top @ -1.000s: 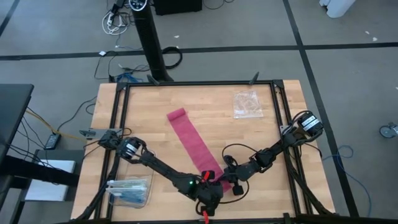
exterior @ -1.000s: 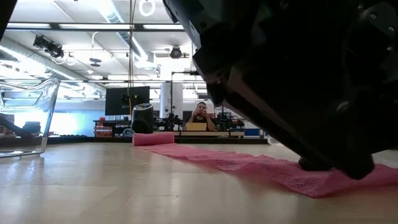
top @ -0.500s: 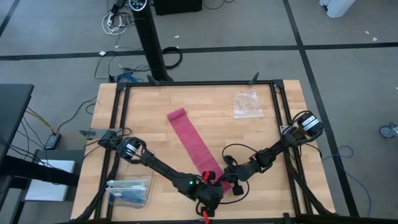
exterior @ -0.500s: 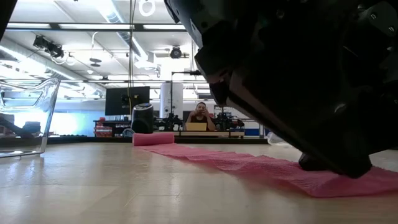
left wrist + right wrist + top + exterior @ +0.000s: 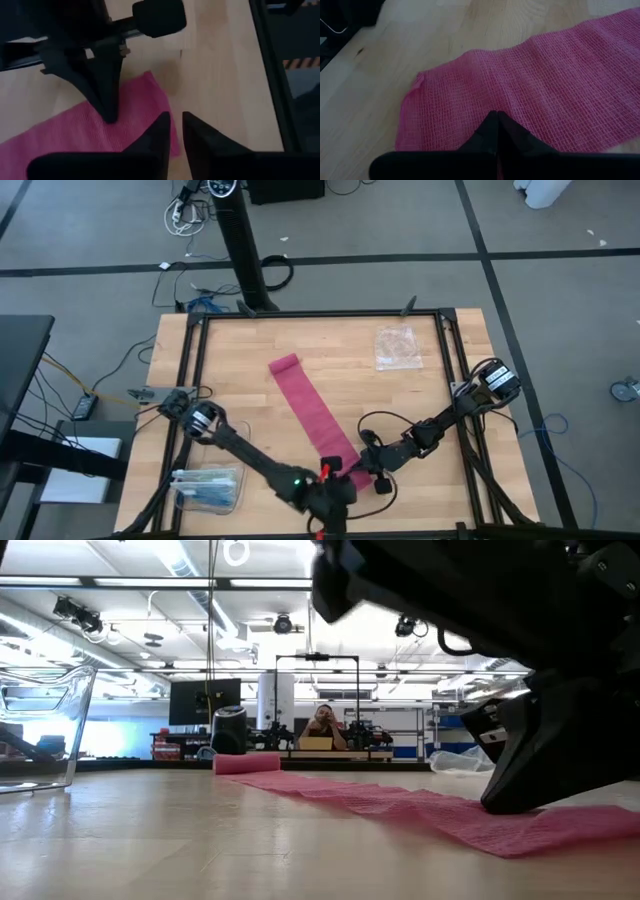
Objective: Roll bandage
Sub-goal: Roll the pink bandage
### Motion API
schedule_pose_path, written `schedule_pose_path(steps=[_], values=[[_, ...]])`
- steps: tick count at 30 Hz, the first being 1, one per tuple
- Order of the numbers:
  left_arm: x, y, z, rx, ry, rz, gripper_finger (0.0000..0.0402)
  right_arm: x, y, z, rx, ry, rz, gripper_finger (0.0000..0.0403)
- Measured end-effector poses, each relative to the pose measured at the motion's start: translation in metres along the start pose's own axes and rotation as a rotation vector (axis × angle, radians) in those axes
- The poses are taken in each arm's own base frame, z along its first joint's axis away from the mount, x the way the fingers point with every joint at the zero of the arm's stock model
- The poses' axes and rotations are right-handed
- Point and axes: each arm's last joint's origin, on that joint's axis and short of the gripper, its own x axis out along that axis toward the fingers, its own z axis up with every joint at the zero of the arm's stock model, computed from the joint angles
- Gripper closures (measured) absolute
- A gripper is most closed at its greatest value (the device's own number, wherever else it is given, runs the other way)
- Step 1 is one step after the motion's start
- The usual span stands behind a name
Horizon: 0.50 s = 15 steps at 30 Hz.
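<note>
**Starting the roll at the near end of the strip**

We find the bandage [image 5: 315,413] lying flat and mostly unrolled on the bench [image 5: 240,360], running diagonally from a spot left of centre towards the far edge down to the near edge, right of the middle. Its far end is still wound in a small roll; the rest is a single flat layer.

The right gripper [image 5: 362,466] sits on the near end of the strip. In its wrist view the fingers [image 5: 495,131] are pressed together, tips down on the weave just inside the end edge, with no fabric visibly between them. We judge it a pin, not a pinch.

The left gripper [image 5: 174,125] hovers over the near left corner of the strip, close to the bench's near edge. Its fingers stand narrowly apart and hold nothing.

For a clean first turn, we think:
- the left gripper should take the end edge across its width, not only the corner, or the roll will cone;
- the right pin should stay until the first fold is laid, then shift back along the strip;
- the fabric looks soft and stretchy, so a light pull should keep it straight without wrinkling.

The clear bag [image 5: 396,346] near the far right corner and the plastic box [image 5: 207,488] at the near left corner lie well apart from the work.
</note>
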Motion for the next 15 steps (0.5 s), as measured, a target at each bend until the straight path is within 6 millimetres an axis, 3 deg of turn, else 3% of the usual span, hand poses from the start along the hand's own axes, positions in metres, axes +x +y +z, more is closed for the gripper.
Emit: schedule_pose_path(steps=[5,15], values=[[-0.021,-0.014,0.001,-0.042,-0.071,0.043,0.0336,0.000,0.001,0.001,0.002,-0.010,0.004,0.0403],[-0.043,-0.039,-0.012,-0.068,-0.153,0.120,0.0343,0.000,0.002,0.002,0.006,-0.028,0.015,0.0403]])
